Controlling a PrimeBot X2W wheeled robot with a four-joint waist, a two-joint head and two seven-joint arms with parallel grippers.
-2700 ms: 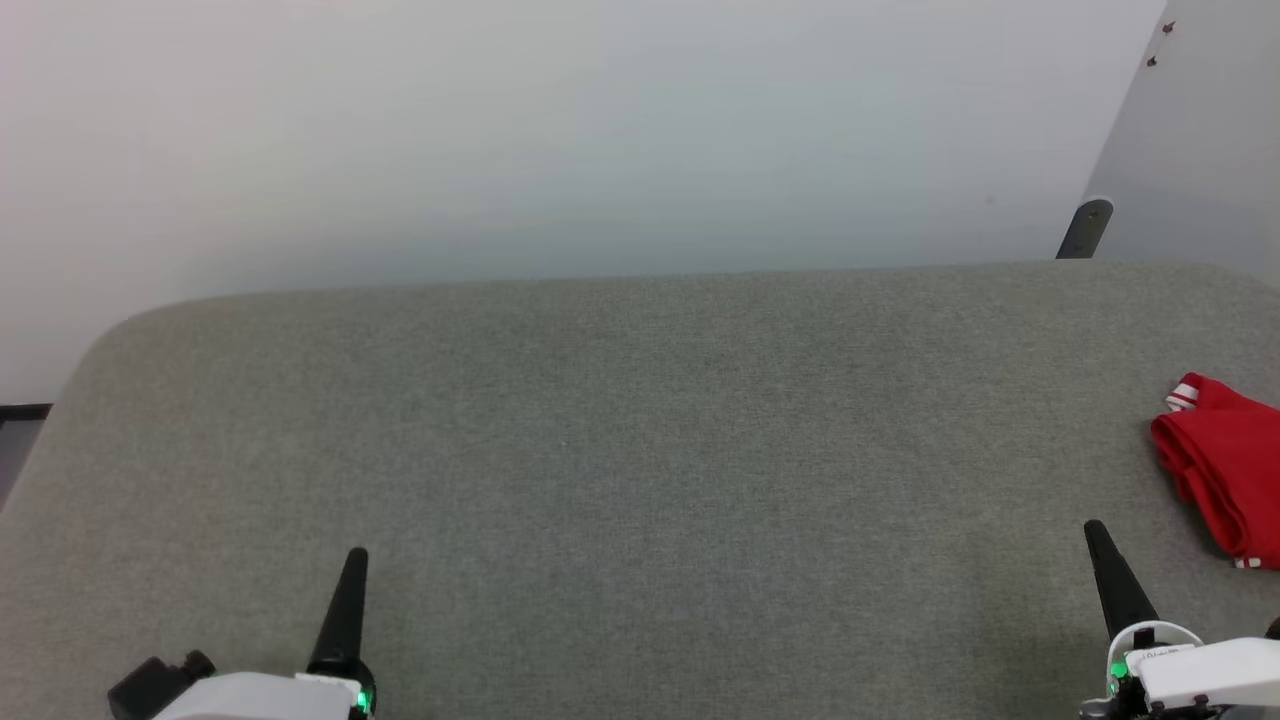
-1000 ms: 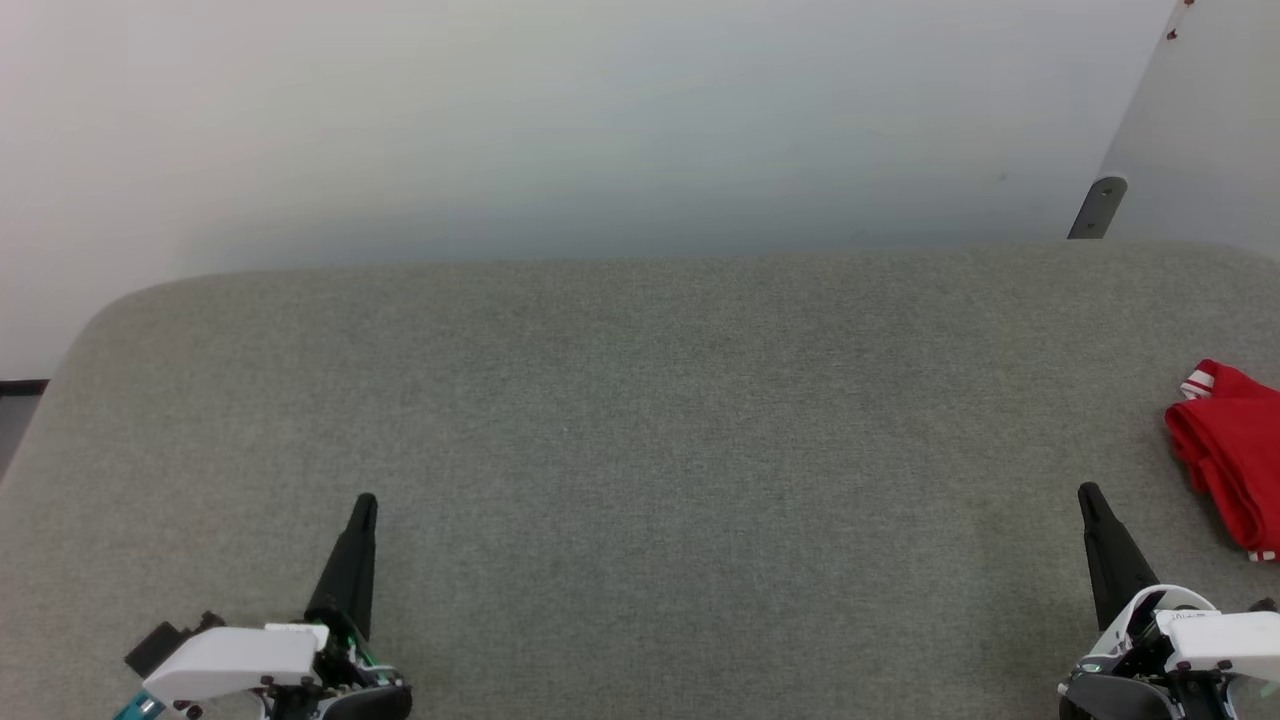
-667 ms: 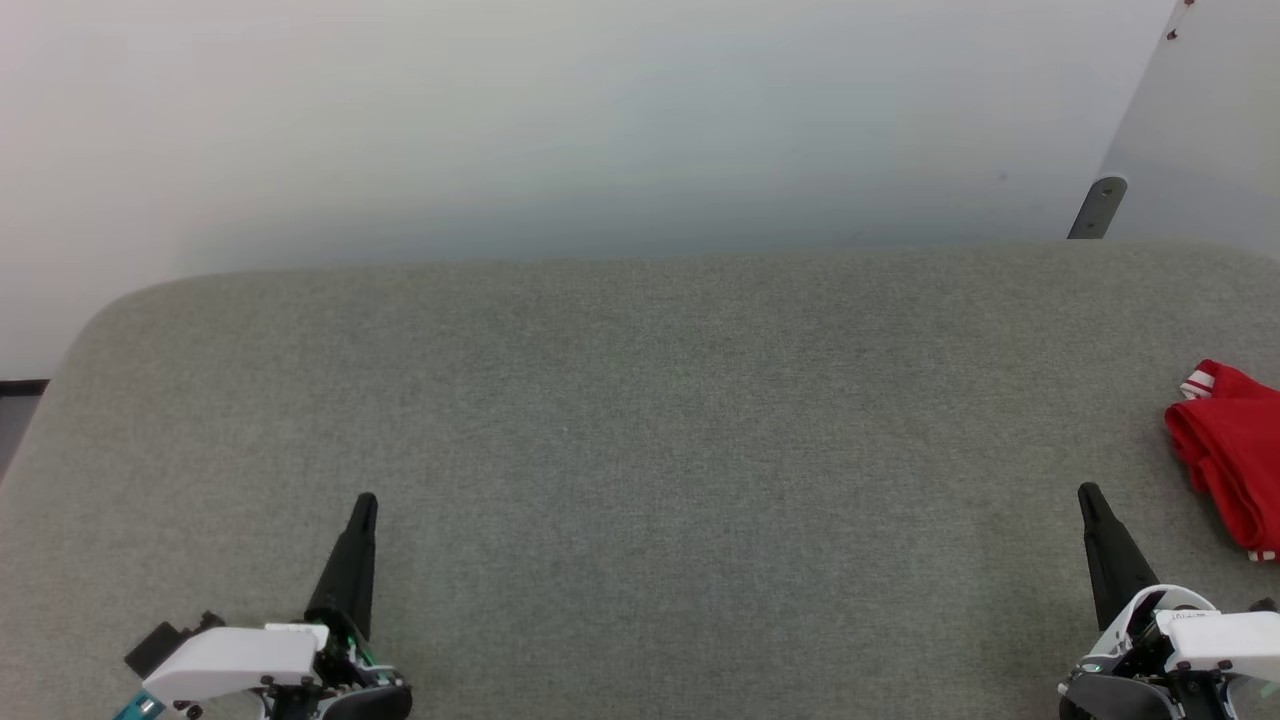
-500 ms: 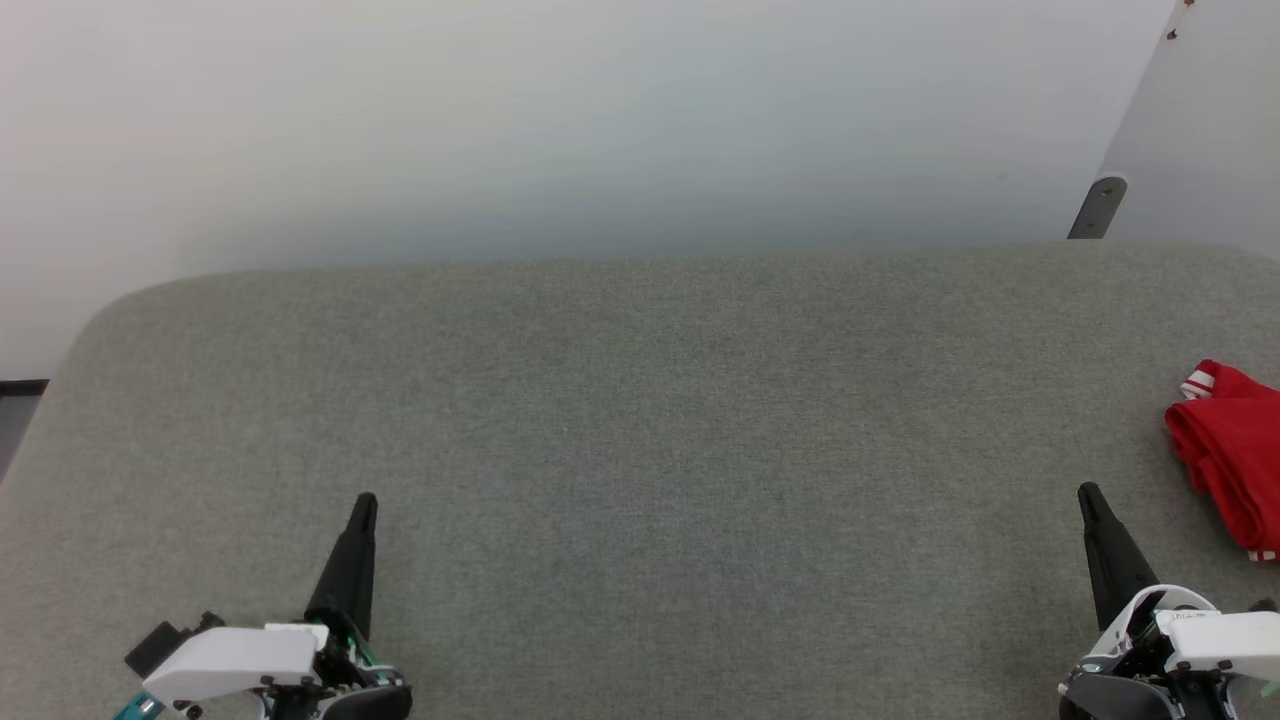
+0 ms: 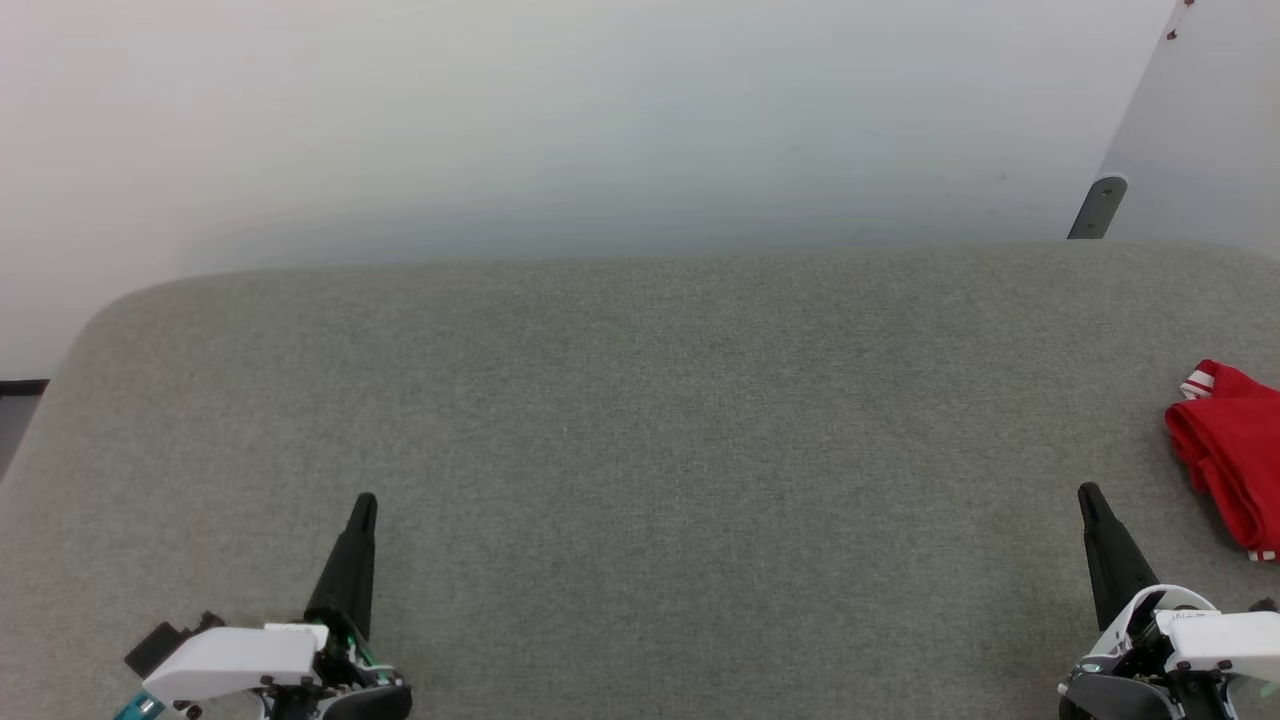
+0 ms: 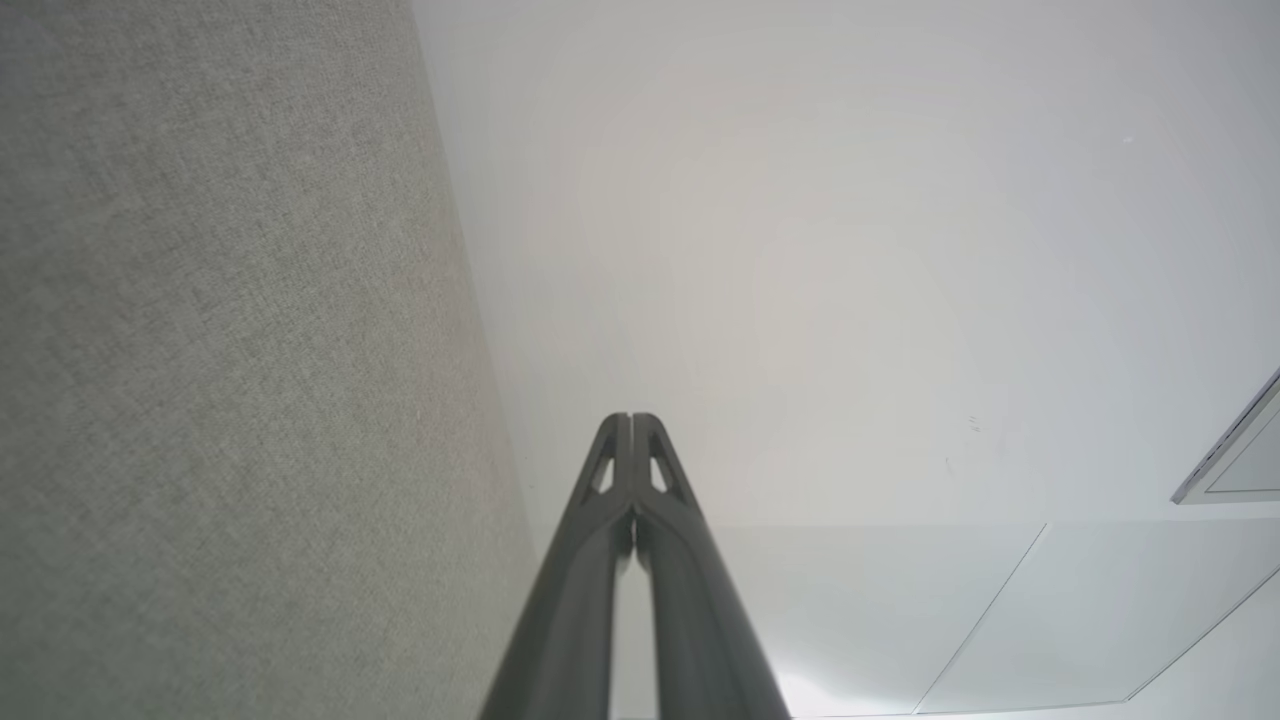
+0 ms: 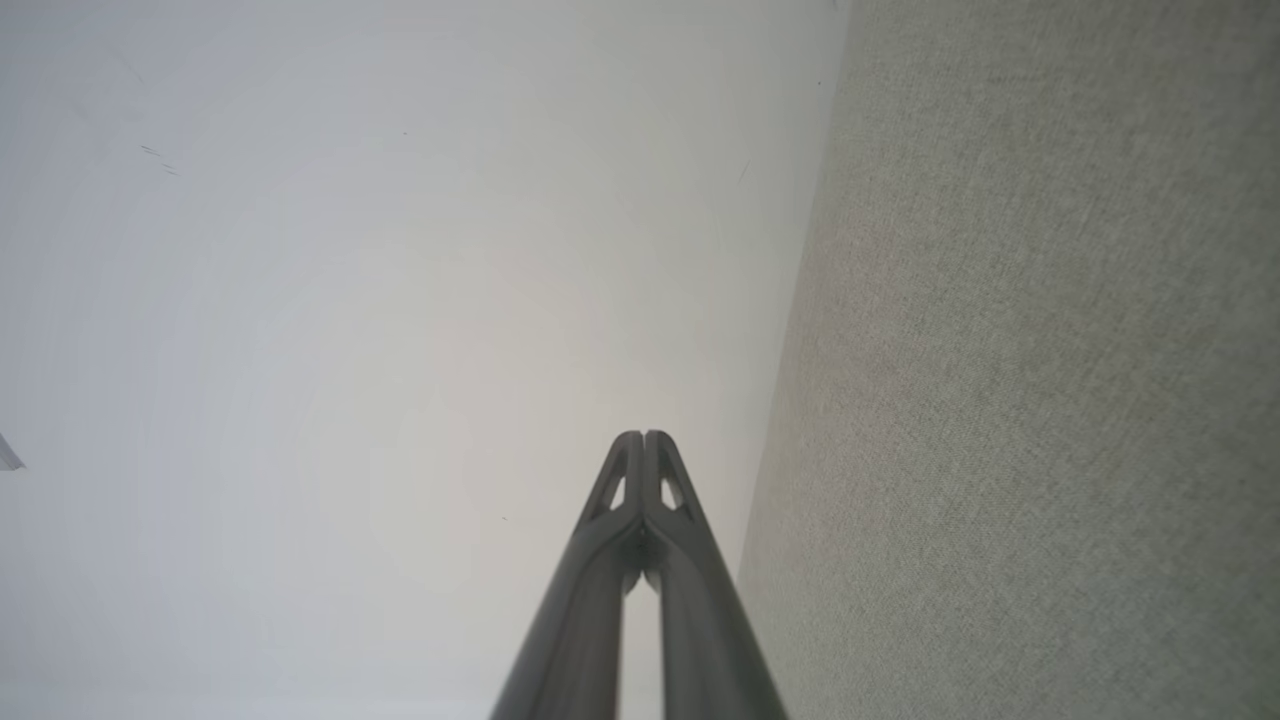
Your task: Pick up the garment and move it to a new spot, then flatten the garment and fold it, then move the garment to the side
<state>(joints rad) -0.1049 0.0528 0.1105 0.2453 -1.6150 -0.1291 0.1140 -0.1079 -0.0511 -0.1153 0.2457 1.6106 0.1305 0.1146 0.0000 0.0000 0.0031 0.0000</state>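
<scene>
The garment (image 5: 1232, 455), a red bundle with a strip of white-and-red trim at its top, lies on the grey fabric table (image 5: 640, 420) at the far right edge of the head view, partly cut off by the frame. My right gripper (image 5: 1087, 496) hovers at the lower right, a short way left of the garment and apart from it, tips (image 7: 643, 438) pressed together and holding nothing. My left gripper (image 5: 364, 503) hovers at the lower left, far from the garment, its tips (image 6: 631, 420) likewise shut and empty.
A pale wall rises behind the table's far edge. A dark bracket (image 5: 1096, 207) stands at the back right beside a grey panel. The table's back left corner is rounded, with a dark strip (image 5: 22, 386) beyond it.
Since 2.7 s ago the view has shifted and both grippers stand higher in the picture with more of their wrists showing. Nothing has moved over the last second.
</scene>
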